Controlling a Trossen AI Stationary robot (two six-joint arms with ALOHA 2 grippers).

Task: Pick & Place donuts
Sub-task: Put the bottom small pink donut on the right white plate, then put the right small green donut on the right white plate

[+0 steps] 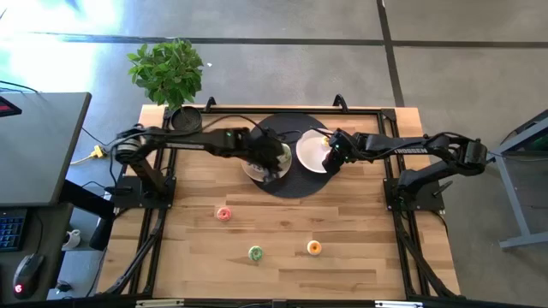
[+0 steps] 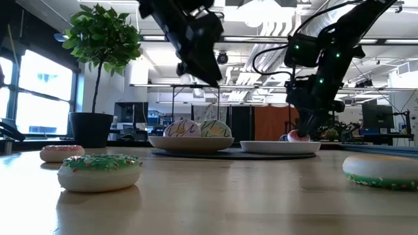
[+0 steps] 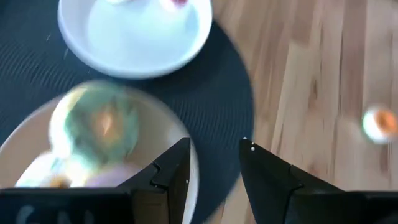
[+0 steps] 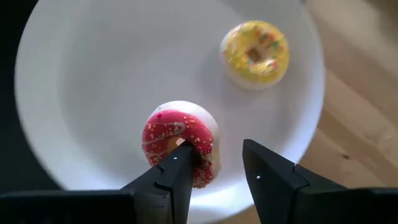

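Observation:
My left gripper (image 3: 214, 148) hangs open above the cream plate (image 1: 255, 171), which holds a large green-and-white donut (image 3: 93, 124) and a pink one (image 3: 109, 177). My right gripper (image 4: 216, 148) is open and low over the white plate (image 4: 74, 93). That plate holds a pink-iced mini donut (image 4: 174, 134) at the fingertips and a yellow mini donut (image 4: 255, 53) lying flat farther off. Both plates rest on a round dark mat (image 1: 287, 184). In the low view the right gripper (image 2: 304, 128) stands just above the pink donut (image 2: 298, 136). My right gripper comes from above, pointing down. One fingertip (image 4: 180, 158) stands over the pink donut's hole, and the donut's near rim (image 4: 208, 152) reaches into the gap. The donut rests on the white plate, slightly tilted. Whether the finger touches it, I cannot tell.
Three donuts lie on the bare wood toward the near edge: pink (image 1: 224, 214), green (image 1: 255, 253) and orange (image 1: 314, 248). A potted plant (image 1: 169, 73) stands at the far left corner. Open wood shows between the mat and the near edge.

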